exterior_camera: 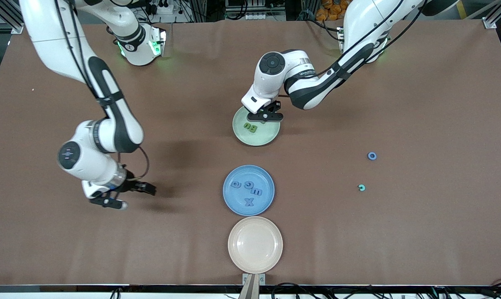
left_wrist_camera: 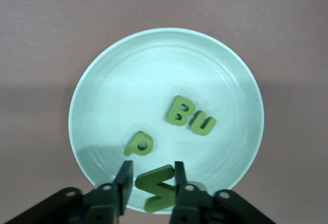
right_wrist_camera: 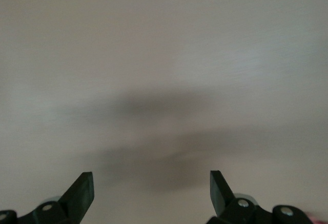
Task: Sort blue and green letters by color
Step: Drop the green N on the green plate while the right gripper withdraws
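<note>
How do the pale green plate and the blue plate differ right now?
The pale green plate lies farther from the front camera than the blue plate. The green one carries olive green letters; the blue one carries blue letters. The left gripper hangs over the green plate with a green piece between its fingers; nothing is over the blue plate. Both are round and shallow.

table (exterior_camera: pixel 358 232): brown, cloth-covered | green plate (exterior_camera: pixel 256 140) lay farthest from the front camera | blue plate (exterior_camera: pixel 229 195) nearer, cream plate (exterior_camera: pixel 255 259) nearest, just beside it | toward the left arm's end: blue ring piece (exterior_camera: pixel 372 156) and teal C-shaped piece (exterior_camera: pixel 361 187), apart from each other
</note>
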Motion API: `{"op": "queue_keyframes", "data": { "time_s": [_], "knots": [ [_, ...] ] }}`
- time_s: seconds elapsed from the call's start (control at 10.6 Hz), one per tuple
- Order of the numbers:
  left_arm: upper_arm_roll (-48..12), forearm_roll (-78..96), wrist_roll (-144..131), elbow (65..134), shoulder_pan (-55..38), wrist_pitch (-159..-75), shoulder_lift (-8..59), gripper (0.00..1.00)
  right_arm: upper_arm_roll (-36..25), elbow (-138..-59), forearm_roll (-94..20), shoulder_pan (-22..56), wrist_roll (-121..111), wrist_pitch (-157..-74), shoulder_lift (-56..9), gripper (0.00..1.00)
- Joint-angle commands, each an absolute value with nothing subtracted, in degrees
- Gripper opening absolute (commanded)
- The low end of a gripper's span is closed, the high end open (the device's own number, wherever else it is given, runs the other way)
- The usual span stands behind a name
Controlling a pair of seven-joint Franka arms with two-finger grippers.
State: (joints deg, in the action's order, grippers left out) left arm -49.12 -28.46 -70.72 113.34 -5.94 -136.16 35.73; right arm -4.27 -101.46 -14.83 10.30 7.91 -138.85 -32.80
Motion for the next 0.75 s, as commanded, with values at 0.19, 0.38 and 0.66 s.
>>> {"op": "queue_keyframes", "data": {
  "time_s": [0.19, 0.38, 0.66],
  "knots": [
    [-48.1, -30.8, -72.5, 107.6, -5.7, -134.3, 33.5, 1.00, -11.9, -104.2, -11.1, 8.4, -4.6, -133.8, -22.8, 1.00],
    [-48.0, -31.6, -71.5, 103.1, -3.9, -128.2, 29.3, 1.00, -12.0, -103.5, -4.3, 8.4, -4.2, -132.1, -19.5, 1.00],
    [-49.4, -27.4, -58.7, 94.4, 1.3, -117.0, 24.3, 1.00, -12.6, -96.0, 3.5, 8.5, -4.2, -118.0, -15.3, 1.00]
  ]
}}
